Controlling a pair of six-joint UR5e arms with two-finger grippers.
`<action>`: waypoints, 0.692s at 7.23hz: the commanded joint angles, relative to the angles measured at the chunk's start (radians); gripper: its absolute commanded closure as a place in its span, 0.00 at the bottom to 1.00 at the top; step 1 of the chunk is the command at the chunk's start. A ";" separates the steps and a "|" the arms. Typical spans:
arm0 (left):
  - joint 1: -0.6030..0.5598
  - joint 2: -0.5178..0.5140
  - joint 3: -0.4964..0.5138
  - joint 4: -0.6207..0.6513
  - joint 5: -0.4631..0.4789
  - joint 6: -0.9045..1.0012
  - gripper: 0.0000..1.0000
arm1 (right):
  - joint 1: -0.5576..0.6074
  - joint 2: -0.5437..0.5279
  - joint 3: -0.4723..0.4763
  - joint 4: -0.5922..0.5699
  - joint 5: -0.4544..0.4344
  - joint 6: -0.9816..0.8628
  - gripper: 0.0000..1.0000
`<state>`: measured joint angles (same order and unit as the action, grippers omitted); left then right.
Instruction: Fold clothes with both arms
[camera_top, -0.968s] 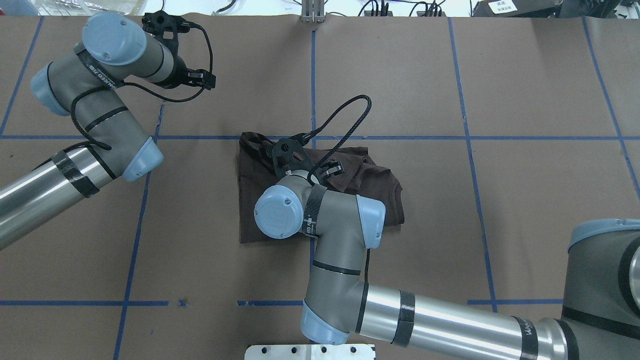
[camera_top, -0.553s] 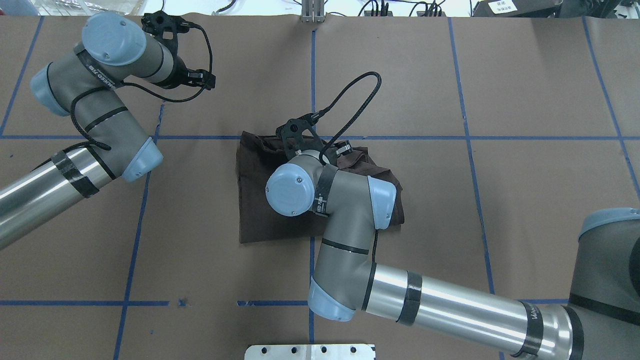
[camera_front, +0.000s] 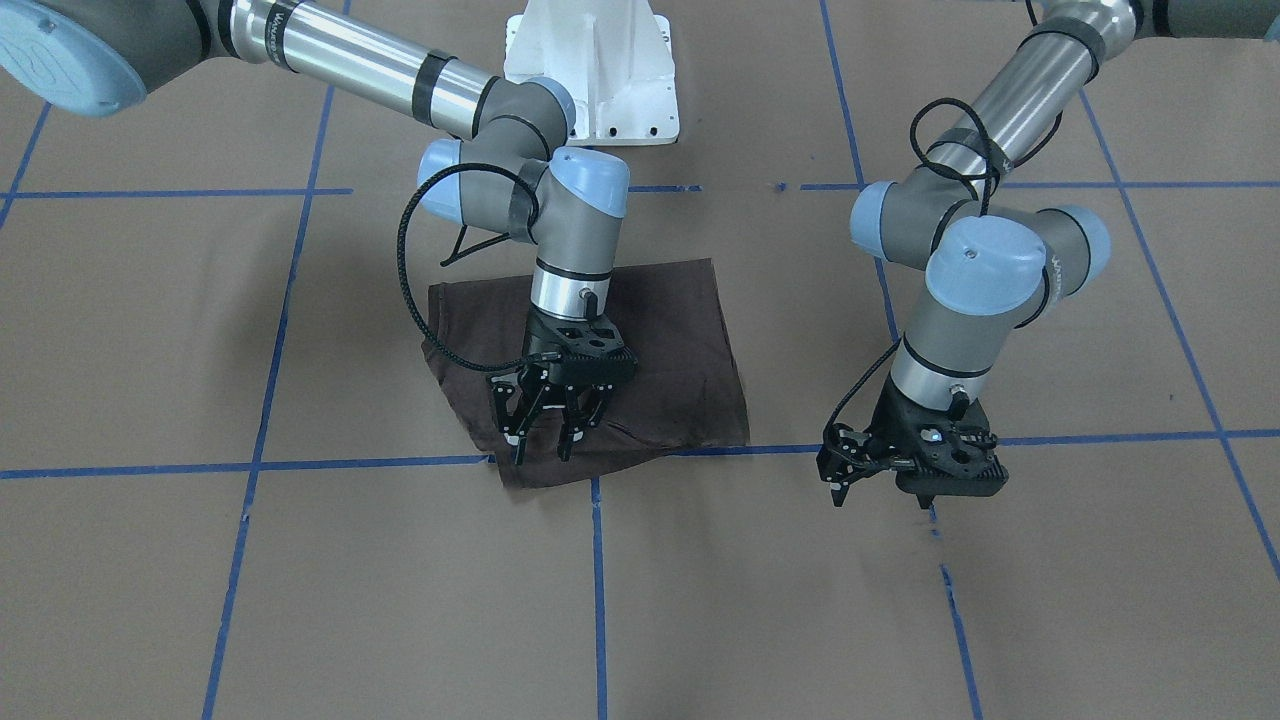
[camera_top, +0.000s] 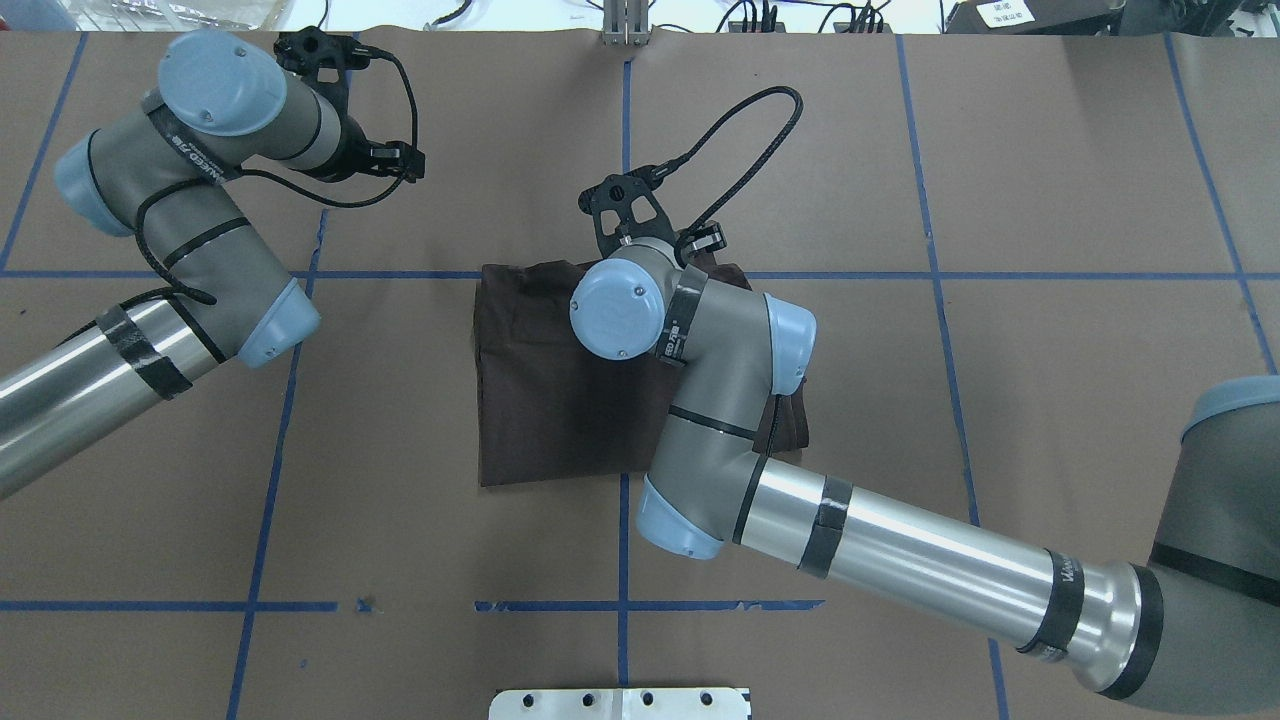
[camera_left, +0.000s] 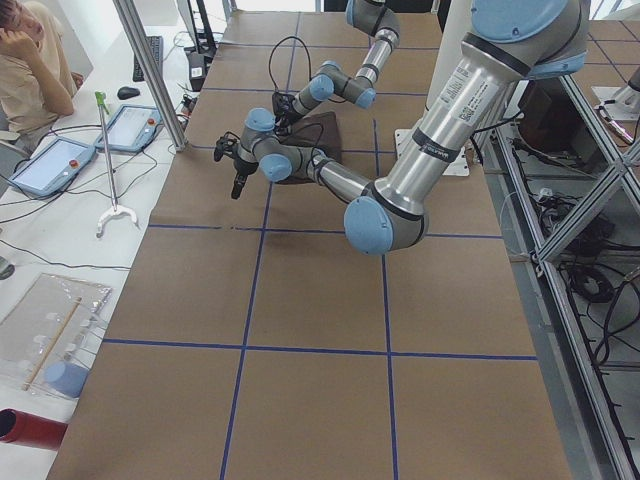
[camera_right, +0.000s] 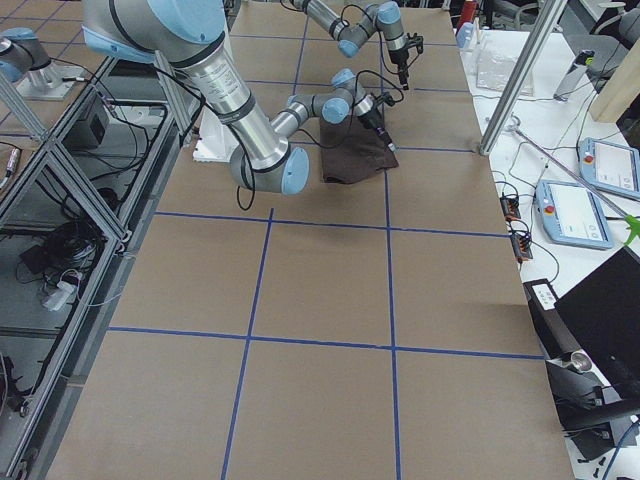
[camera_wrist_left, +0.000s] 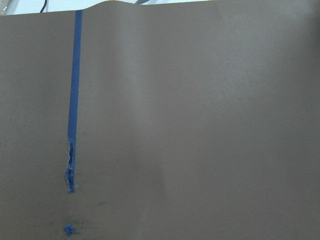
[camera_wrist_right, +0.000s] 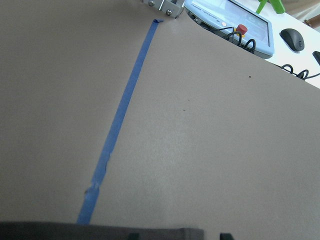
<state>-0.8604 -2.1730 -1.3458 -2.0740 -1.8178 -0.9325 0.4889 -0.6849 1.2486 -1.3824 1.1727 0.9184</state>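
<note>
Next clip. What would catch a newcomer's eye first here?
A folded dark brown T-shirt lies mid-table on brown paper gridded with blue tape. The right gripper hangs half shut over the shirt's edge farthest from the robot, holding nothing. The left gripper hovers over bare paper to one side, clear of the shirt.

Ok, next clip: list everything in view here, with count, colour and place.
T-shirt: one, dark brown, lying mid-table.
Paper cover: one, brown, over the table.
Tape lines: several, blue, gridding the paper.
Pedestal: one, white, robot's side.
Tablets: two, pale blue, bench on operators' side.
Person: one, beige top, by that bench.
Right arm: silver-grey, over the T-shirt.
Left arm: silver-grey, beside it.
Right claw: black, half shut, at the T-shirt's operator-side edge.
Left claw: black, over bare paper.
</note>
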 joint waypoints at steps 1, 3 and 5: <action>0.001 0.010 -0.019 0.000 0.000 -0.008 0.00 | 0.075 0.005 -0.003 0.078 0.138 -0.018 0.00; 0.007 0.010 -0.058 0.000 -0.003 -0.008 0.00 | 0.104 -0.001 0.064 0.071 0.310 -0.007 0.00; 0.006 0.066 -0.157 0.014 -0.101 0.009 0.00 | 0.257 -0.066 0.087 0.048 0.625 0.008 0.00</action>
<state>-0.8540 -2.1476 -1.4380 -2.0665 -1.8631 -0.9340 0.6602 -0.7135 1.3198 -1.3188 1.6227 0.9215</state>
